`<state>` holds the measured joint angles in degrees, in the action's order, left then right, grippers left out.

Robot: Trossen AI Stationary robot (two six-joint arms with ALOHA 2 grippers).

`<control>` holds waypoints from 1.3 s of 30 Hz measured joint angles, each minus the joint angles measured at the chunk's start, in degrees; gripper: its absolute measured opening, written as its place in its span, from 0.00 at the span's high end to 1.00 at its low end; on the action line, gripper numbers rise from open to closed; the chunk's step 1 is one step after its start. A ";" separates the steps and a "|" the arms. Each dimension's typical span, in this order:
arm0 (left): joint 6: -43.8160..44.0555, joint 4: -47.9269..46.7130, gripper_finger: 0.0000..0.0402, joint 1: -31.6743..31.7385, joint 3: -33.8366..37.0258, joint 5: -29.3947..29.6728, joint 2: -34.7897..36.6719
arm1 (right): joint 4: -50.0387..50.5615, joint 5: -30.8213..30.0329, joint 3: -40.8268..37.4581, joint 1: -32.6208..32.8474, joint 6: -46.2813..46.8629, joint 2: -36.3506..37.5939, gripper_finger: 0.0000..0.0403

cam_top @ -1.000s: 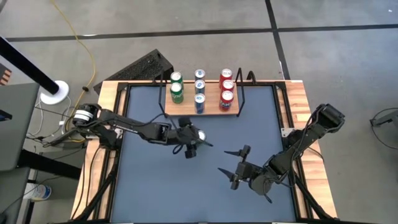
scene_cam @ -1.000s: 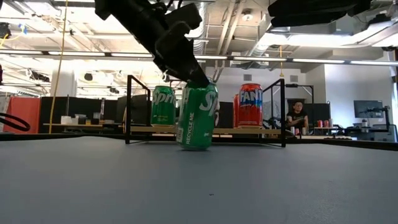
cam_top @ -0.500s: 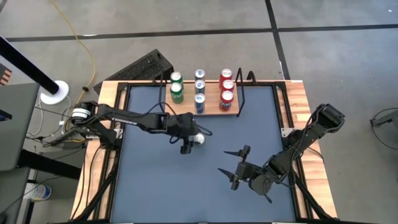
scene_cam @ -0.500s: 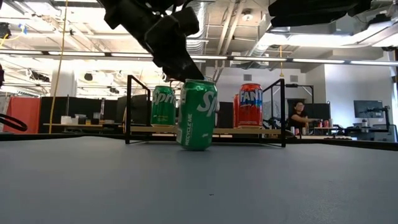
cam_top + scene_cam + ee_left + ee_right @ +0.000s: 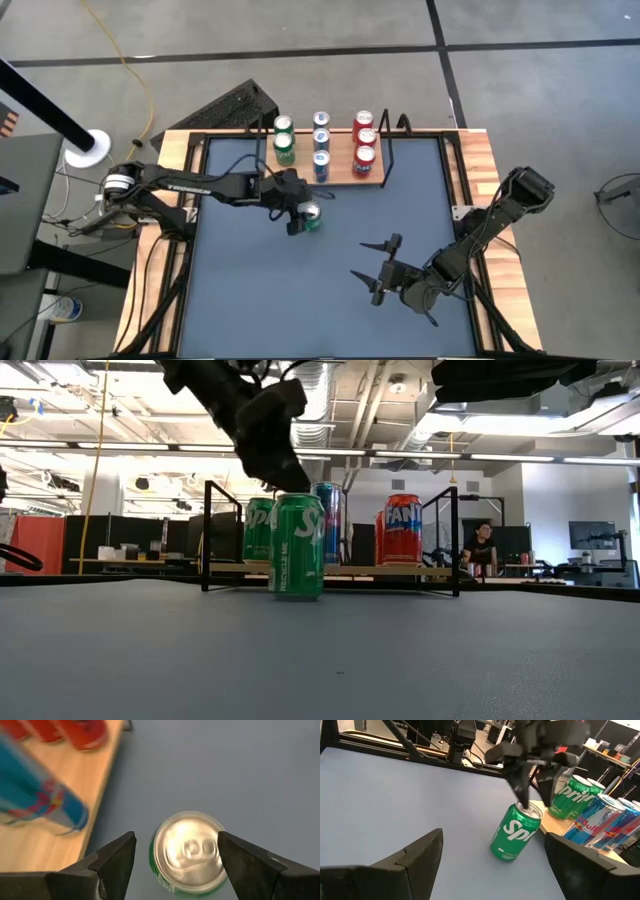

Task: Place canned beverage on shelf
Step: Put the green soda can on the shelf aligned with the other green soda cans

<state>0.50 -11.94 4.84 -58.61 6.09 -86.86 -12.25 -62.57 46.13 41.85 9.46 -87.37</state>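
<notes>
The left gripper (image 5: 303, 212) is carrying the green can (image 5: 310, 217) toward the shelf, jaws clamped around its top; it is now hovering just beside the shelf's near edge; the right gripper (image 5: 372, 268) is waiting wide open, empty.

In the left wrist view the blue can (image 5: 42, 807) on the shelf (image 5: 45, 845) was smeared with blur, its label unreadable. The red cans (image 5: 80, 732) were cut off by the picture's edge. In the low view the green can (image 5: 297, 546) hid part of the blue one, and the left hand (image 5: 275, 470) ran out past the edge.
</notes>
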 joint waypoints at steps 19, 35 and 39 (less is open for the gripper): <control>39.00 -17.42 0.33 4.65 -10.98 1.13 3.09 | 0.03 4.22 0.00 -1.55 0.58 0.00 0.15; 39.24 -33.02 0.35 -1.43 -24.63 2.75 -12.25 | 0.49 4.24 0.00 -1.88 0.62 0.02 0.15; 38.68 -32.51 0.35 -0.95 -24.63 2.07 -13.37 | 0.74 4.24 0.00 -1.88 0.62 0.02 0.15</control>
<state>39.18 -44.45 3.89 -83.24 8.16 -100.22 -11.51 -58.33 46.13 39.97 10.09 -87.35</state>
